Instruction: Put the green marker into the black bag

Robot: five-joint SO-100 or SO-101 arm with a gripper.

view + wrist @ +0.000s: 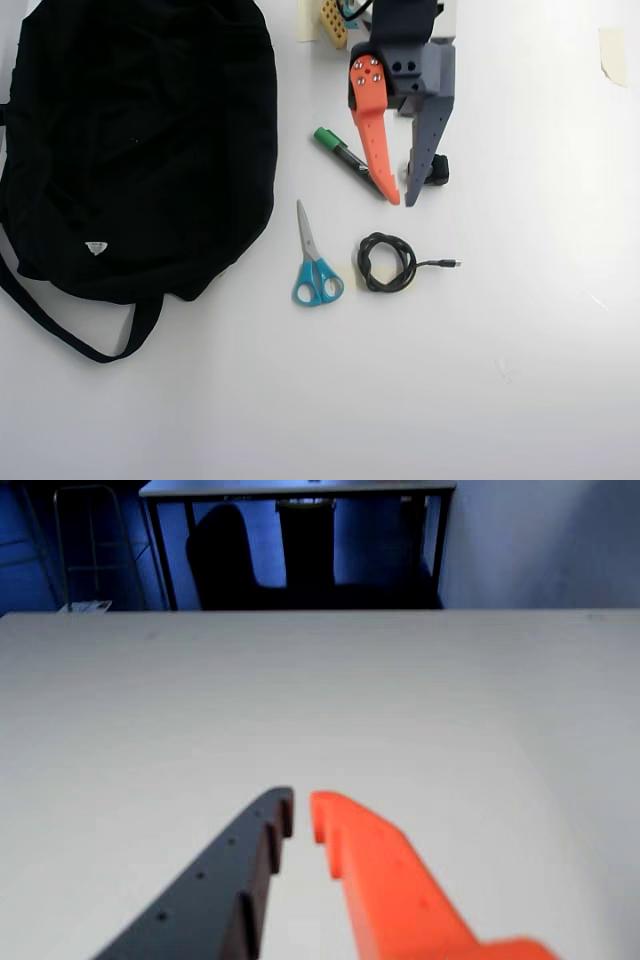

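We see our orange-and-grey two-finger gripper [402, 199] hanging just above the white table [520, 330], jaws slightly parted, empty. Just beside its orange finger lies the slim black-barrelled green marker [343, 156], flat and partly overlapped by that finger, so probably not yet lined up for a grasp. Farther off, beyond the marker, the large soft black fabric bag [140, 140] waits. The arm reaches down from the overhead view's top edge.
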